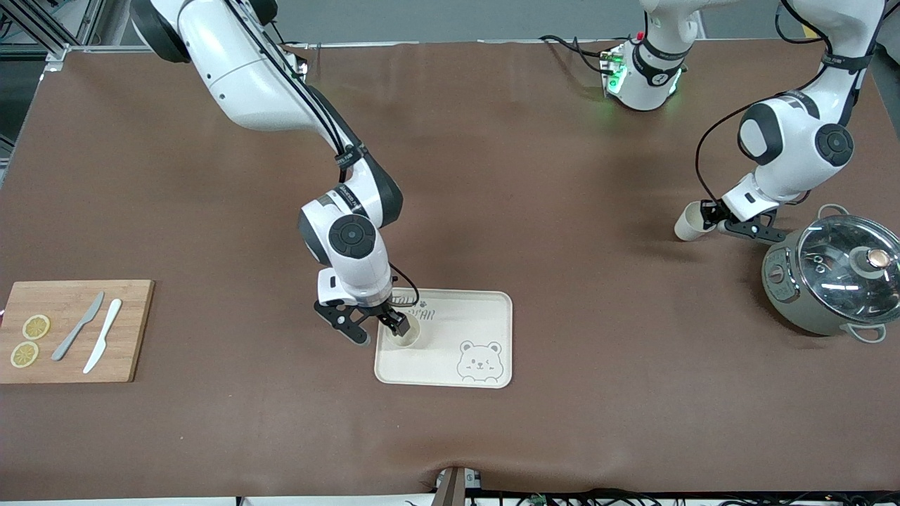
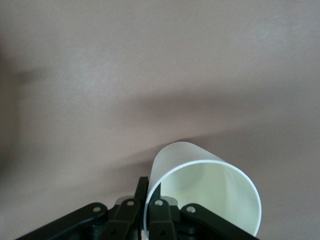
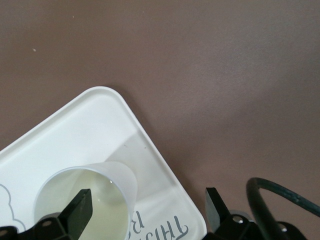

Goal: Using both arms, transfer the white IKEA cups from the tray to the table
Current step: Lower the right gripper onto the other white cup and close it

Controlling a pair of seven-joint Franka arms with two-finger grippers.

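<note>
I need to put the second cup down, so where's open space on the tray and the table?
The tray is bare around the bear drawing, beside the cup under the right gripper. The table is open between tray and pot. It is crowded by the pot, where the left gripper holds the other cup, and on the cutting board.

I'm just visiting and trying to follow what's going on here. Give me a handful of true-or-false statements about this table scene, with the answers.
1. One cup stands on the bear tray. True.
2. The right gripper is shut on that cup. False: its fingers are spread, one inside the rim.
3. The left gripper holds the other cup. True.
4. That other cup is upright. True.
5. The pot has no lid. False: a glass lid covers it.
</note>
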